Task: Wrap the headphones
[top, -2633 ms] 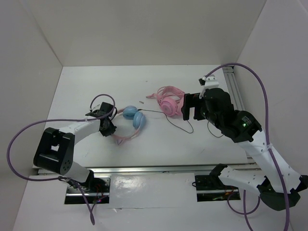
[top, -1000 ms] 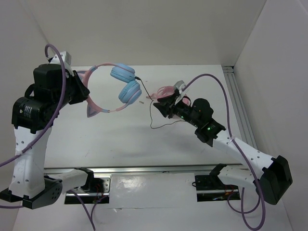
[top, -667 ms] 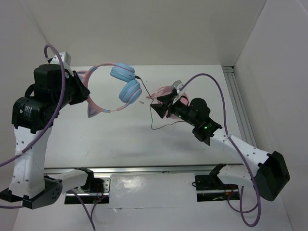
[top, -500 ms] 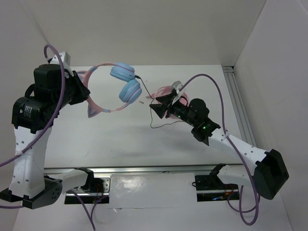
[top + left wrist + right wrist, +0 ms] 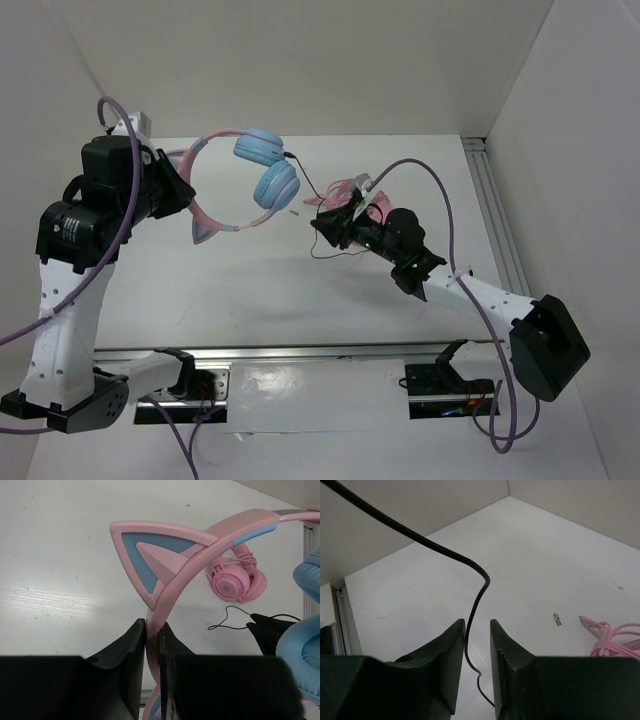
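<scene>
The left end effector [image 5: 152, 630] is clamped on the pink headband [image 5: 200, 545] of the headphones [image 5: 275, 185]. It holds them in the air above the far left part of the surface [image 5: 250, 290]. A cat ear [image 5: 150, 562] sits just past its fingers, and the blue ear cups [image 5: 262, 148] hang toward the middle. The thin black cable [image 5: 475, 587] runs from a cup down to the right end effector [image 5: 477, 630]. Its jaws stand slightly apart, with the cable passing through the gap unpinched. A slack loop of cable lies on the surface beneath. The all-pink headphones [image 5: 350, 190] rest just beyond, toward the far edge.
</scene>
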{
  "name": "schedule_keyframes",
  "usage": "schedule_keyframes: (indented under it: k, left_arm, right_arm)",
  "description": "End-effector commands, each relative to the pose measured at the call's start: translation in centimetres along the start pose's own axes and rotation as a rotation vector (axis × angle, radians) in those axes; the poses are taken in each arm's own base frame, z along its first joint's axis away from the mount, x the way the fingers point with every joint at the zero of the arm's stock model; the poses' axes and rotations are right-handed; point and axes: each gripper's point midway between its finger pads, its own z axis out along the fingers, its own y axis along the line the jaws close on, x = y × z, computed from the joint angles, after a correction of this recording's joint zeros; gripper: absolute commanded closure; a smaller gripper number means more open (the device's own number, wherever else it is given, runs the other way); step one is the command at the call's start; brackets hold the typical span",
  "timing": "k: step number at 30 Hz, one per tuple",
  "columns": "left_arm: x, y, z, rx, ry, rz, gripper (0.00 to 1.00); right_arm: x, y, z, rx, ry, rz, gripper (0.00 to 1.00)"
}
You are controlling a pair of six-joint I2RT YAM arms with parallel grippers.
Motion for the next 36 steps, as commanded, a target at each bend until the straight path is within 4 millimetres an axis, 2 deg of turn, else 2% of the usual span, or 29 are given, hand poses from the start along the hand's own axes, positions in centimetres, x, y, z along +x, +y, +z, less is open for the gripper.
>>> schedule_keyframes:
  k: [1, 3, 4, 7, 12, 13, 14, 15, 17, 18, 20, 22, 23, 24, 25, 26, 28, 29, 30, 34, 36]
  left_arm:
    - [-3.1, -2.3, -0.8, 0.104, -0.130, -0.079, 1.00]
    - [-3.1, -2.3, -0.6, 0.106, -0.130, -0.089, 1.00]
    - [-2.8, -2.4, -0.4, 0.110, -0.117, -0.087, 1.00]
    - [-2.6, -2.4, 0.2, 0.110, -0.113, -0.108, 1.00]
    - [-2.2, -1.8, 0.9, 0.094, -0.132, -0.191, 1.00]
    - [-2.2, -1.7, 0.7, 0.096, -0.144, -0.239, 1.00]
    - [-1.4, -1.2, 1.4, 0.078, -0.131, -0.261, 1.00]
    - [-1.8, -1.5, 1.5, 0.097, -0.155, -0.280, 1.00]
    - [-1.4, -1.2, 2.1, 0.091, -0.153, -0.336, 1.00]
    - [-1.8, -1.7, 2.0, 0.114, -0.160, -0.368, 1.00]
    - [-1.2, -1.9, 2.8, 0.127, -0.135, -0.407, 1.00]
    - [-1.6, -3.0, 3.3, 0.188, -0.135, -0.468, 1.00]
    - [-0.5, -3.9, 3.5, 0.242, -0.087, -0.484, 1.00]
    - [-0.5, -4.3, 3.4, 0.282, -0.082, -0.507, 1.00]
    - [-0.4, -5.1, 3.7, 0.325, -0.061, -0.551, 1.00]
    - [0.2, -6.3, 3.7, 0.402, -0.028, -0.565, 1.00]
    - [0.4, -7.1, 3.9, 0.450, 0.008, -0.626, 1.00]
    - [0.7, -7.4, 4.3, 0.465, 0.030, -0.641, 1.00]
    - [0.9, -7.8, 4.2, 0.492, 0.051, -0.648, 1.00]
    - [1.7, -8.3, 5.5, 0.511, 0.106, -0.710, 1.00]
    - [2.6, -8.6, 6.1, 0.536, 0.139, -0.727, 1.00]
  right_arm:
    - [-1.7, 0.0, 0.2, -0.016, -0.082, -0.015, 0.69]
    - [-1.6, -0.4, 0.2, -0.006, -0.085, -0.006, 0.75]
    - [-1.6, -0.4, 0.2, -0.006, -0.085, 0.003, 0.85]
    - [-1.7, -1.1, 0.4, 0.032, -0.094, 0.015, 1.00]
    - [-1.4, -2.6, 0.3, 0.120, -0.081, 0.036, 1.00]
    - [-1.0, -2.6, 0.3, 0.135, -0.069, 0.040, 1.00]
    - [0.0, -2.5, 0.3, 0.149, -0.031, 0.051, 1.00]
    - [-0.4, -3.3, 0.4, 0.186, -0.031, 0.027, 1.00]
    - [0.6, -2.7, 0.5, 0.202, 0.019, 0.022, 1.00]
    - [0.3, -2.9, 0.6, 0.227, 0.020, 0.011, 1.00]
    - [1.7, -2.6, 0.9, 0.238, 0.067, 0.016, 1.00]
    - [1.7, -2.4, 1.1, 0.273, 0.066, 0.032, 1.00]
    - [1.3, -2.6, 1.2, 0.303, 0.043, 0.054, 1.00]
    - [1.7, -3.3, 0.8, 0.357, 0.036, 0.095, 1.00]
    - [1.4, -3.3, 0.9, 0.355, 0.022, 0.109, 1.00]
    - [2.1, -3.4, 0.9, 0.360, 0.044, 0.109, 1.00]
    - [1.4, -2.6, 1.4, 0.336, 0.037, 0.110, 1.00]
    - [1.8, -1.5, 1.5, 0.313, 0.053, 0.110, 1.00]
    - [1.8, -1.5, 1.5, 0.313, 0.053, 0.110, 1.00]
    - [0.7, 0.8, 2.3, 0.242, 0.054, 0.093, 1.00]
    - [1.7, 2.1, 3.0, 0.214, 0.094, 0.083, 1.00]
